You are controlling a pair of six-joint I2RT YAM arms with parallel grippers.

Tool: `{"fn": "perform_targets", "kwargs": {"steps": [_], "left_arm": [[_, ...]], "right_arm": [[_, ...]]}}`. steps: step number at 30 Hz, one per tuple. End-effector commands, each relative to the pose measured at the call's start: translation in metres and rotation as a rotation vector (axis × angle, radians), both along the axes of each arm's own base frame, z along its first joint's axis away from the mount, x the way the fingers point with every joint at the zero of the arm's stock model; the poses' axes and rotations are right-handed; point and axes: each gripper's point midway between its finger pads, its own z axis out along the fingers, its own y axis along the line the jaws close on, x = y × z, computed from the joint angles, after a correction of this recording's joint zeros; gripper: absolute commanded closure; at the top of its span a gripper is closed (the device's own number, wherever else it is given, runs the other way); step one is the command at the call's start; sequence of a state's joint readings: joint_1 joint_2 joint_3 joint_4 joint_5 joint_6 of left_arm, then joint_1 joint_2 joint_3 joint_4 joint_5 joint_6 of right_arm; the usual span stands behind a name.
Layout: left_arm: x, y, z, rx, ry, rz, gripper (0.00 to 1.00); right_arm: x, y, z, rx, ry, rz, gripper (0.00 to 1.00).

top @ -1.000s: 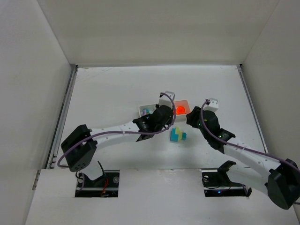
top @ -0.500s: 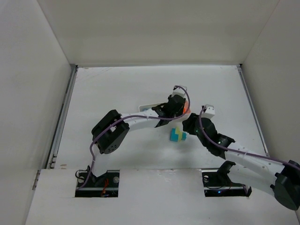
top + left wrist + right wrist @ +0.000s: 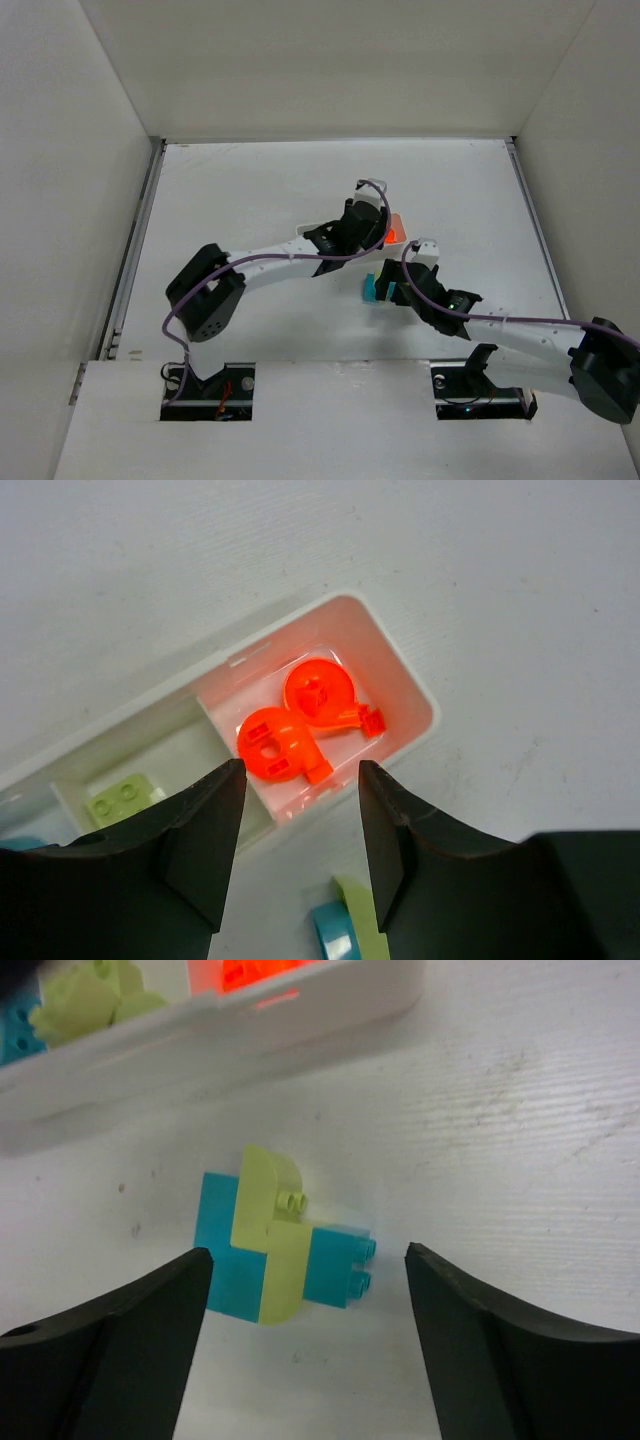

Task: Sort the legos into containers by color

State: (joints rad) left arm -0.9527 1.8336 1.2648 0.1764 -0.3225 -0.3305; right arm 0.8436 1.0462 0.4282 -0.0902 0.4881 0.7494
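Nearest, the right hand hangs over the desk, fingers spread wide with nothing held. It straddles a joined cluster of legos without touching it. In the right wrist view the teal brick lies flat, its long axis left to right and studs at its right end. A yellow-green piece crosses it near to far. Just beyond lies the white tray, long axis roughly left to right, its near wall between cluster and compartments. A teal piece sits in the left compartment, a yellow-green brick in the middle one, and two round orange-red pieces in the right one. Above that right compartment the left hand hovers, fingers about half open, holding nothing.
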Motion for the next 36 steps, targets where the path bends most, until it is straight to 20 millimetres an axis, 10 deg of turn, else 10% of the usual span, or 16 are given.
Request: {"fn": "perform_targets", "kwargs": {"steps": [1, 7, 13, 22, 36], "left_arm": [[-0.010, 0.020, 0.058, -0.114, -0.082, 0.026, 0.54], [-0.053, 0.079, 0.051, -0.154, -0.043, 0.089, 0.52], [-0.101, 0.126, 0.011, -0.191, 0.108, 0.153, 0.50], [-0.146, 0.098, -0.023, -0.306, 0.241, 0.064, 0.39], [-0.132, 0.038, -0.041, -0.353, 0.264, -0.011, 0.44]], "right_arm": [[-0.004, 0.017, 0.005, 0.009, 0.007, 0.039, 0.10], [-0.007, 0.018, 0.006, 0.037, 0.001, 0.014, 0.03], [0.005, -0.004, 0.017, 0.136, -0.036, -0.083, 0.27], [0.030, -0.021, 0.004, 0.223, -0.026, -0.166, 0.59], [0.038, -0.019, -0.003, 0.269, -0.005, -0.169, 0.60]]}}
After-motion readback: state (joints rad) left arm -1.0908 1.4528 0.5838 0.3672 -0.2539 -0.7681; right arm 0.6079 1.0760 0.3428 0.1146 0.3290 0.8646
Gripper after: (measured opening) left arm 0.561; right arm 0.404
